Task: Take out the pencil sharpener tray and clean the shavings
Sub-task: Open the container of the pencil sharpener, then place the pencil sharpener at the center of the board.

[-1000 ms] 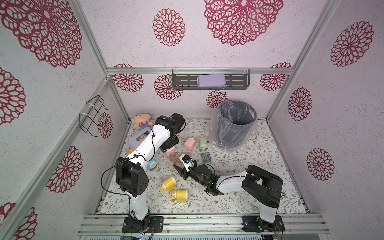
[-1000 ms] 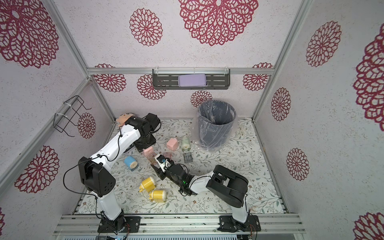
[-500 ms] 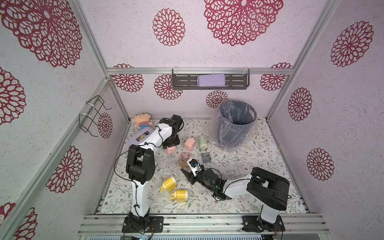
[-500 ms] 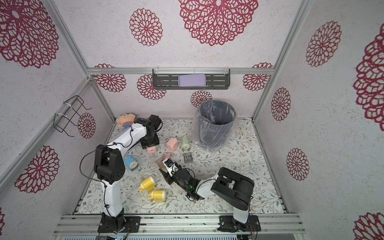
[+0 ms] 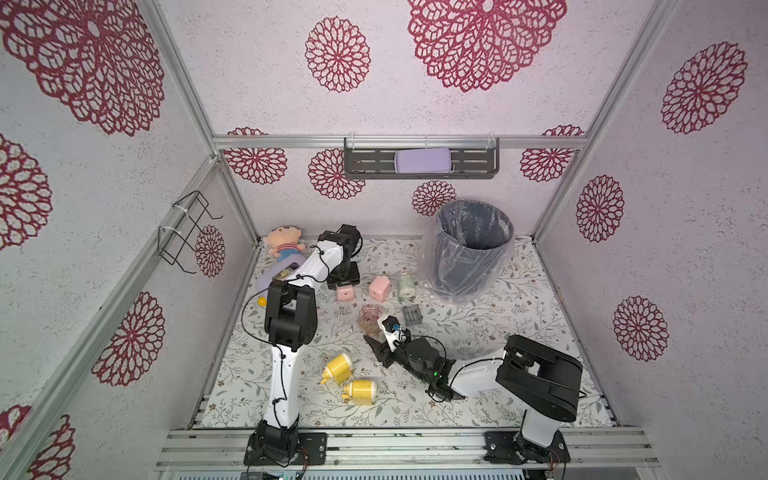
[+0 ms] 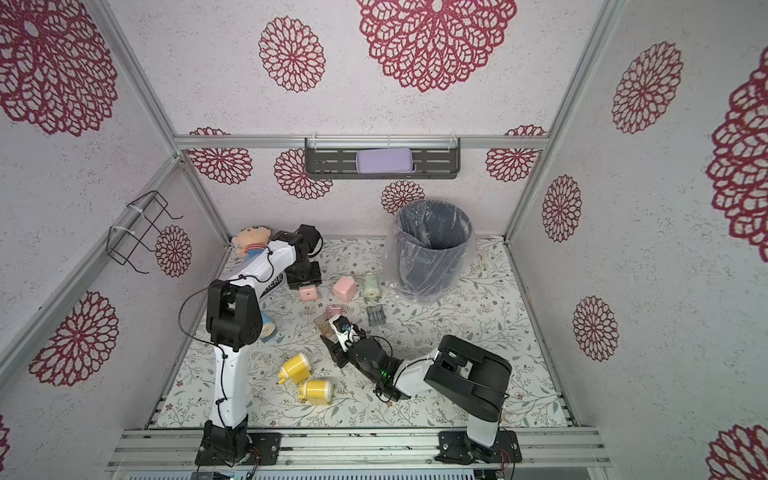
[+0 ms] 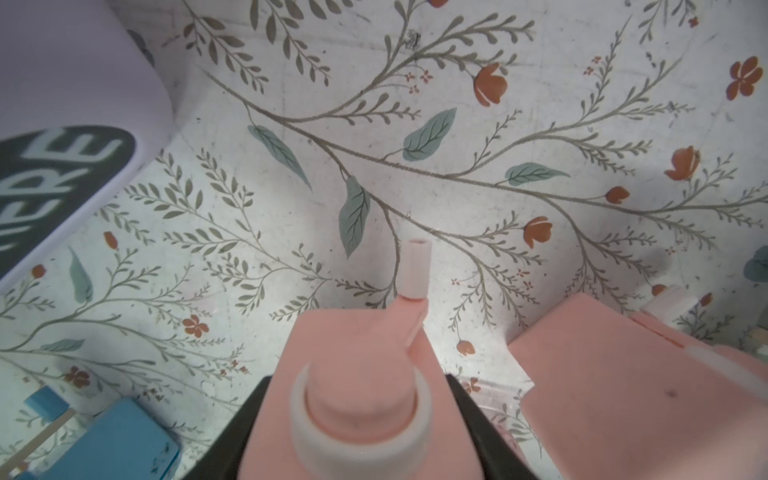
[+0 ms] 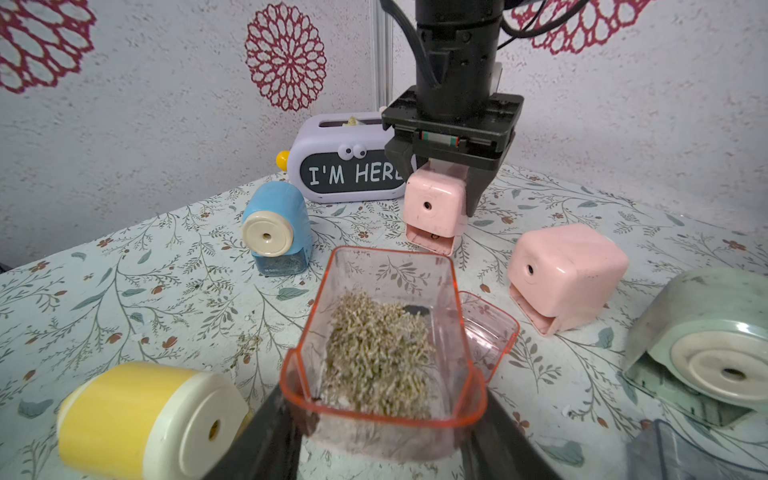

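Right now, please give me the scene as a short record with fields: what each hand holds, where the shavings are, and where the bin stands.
left hand: shut on small pink cube pencil sharpener, gripped from above
right hand: shut on clear orange-rimmed plastic tray
shavings: a heap inside the tray, not yet emptied
disposal place: grey plastic waste bin lined with a clear bag, upright near the back wall, apart from both hands
likely next step: carry the tray to the bin and tip it out

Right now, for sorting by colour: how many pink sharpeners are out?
2. One pink sharpener is gripped by the left gripper; the other pink sharpener sits free beside it, near the green sharpener.
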Controlling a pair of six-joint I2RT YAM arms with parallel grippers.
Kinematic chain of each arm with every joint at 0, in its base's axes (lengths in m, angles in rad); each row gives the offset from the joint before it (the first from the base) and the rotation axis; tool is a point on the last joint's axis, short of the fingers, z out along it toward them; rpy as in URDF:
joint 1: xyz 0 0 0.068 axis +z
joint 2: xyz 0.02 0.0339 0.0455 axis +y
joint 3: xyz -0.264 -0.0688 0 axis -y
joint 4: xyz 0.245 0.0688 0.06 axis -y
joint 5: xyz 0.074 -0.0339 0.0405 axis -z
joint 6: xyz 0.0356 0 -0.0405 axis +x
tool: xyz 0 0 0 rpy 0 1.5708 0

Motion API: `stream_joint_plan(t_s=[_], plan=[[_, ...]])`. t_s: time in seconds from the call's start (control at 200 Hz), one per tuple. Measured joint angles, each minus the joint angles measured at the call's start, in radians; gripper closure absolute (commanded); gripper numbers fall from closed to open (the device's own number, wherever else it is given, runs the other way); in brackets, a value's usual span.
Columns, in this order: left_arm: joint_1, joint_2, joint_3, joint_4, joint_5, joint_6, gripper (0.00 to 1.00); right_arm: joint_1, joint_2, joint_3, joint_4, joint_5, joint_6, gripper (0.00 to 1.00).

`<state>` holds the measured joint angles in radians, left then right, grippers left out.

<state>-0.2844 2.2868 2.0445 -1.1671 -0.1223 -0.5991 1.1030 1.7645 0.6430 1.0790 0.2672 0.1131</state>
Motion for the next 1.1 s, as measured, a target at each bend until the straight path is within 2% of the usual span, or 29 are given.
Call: stream_joint_plan(t_s=[0.105, 0.275, 0.51, 0.675, 0.836, 0.906, 1.101], plan=[[0.006, 0.029, 0.015, 0.003, 0.018, 0.012, 0.80, -0.001, 0.000, 0.000, -0.001, 0.000, 0.008, 0.60], [0.008, 0.076, 0.037, 0.002, 0.029, 0.026, 0.70, -0.001, 0.005, 0.009, -0.008, 0.000, 0.019, 0.60], [0.008, 0.077, 0.037, 0.005, 0.042, 0.030, 0.47, -0.006, 0.014, 0.026, -0.034, 0.000, 0.029, 0.61], [0.008, 0.043, -0.022, 0.035, 0.056, 0.022, 0.24, -0.024, 0.016, 0.034, -0.056, -0.001, 0.050, 0.61], [0.007, -0.047, -0.095, 0.052, 0.072, 0.012, 0.03, -0.050, 0.013, 0.034, -0.087, -0.002, 0.073, 0.62], [0.005, -0.114, -0.134, 0.069, 0.075, 0.001, 0.00, -0.059, 0.004, 0.034, -0.106, -0.002, 0.074, 0.62], [-0.014, -0.393, -0.317, 0.172, 0.080, -0.031, 0.03, -0.076, -0.105, 0.004, -0.164, -0.009, 0.082, 0.62]])
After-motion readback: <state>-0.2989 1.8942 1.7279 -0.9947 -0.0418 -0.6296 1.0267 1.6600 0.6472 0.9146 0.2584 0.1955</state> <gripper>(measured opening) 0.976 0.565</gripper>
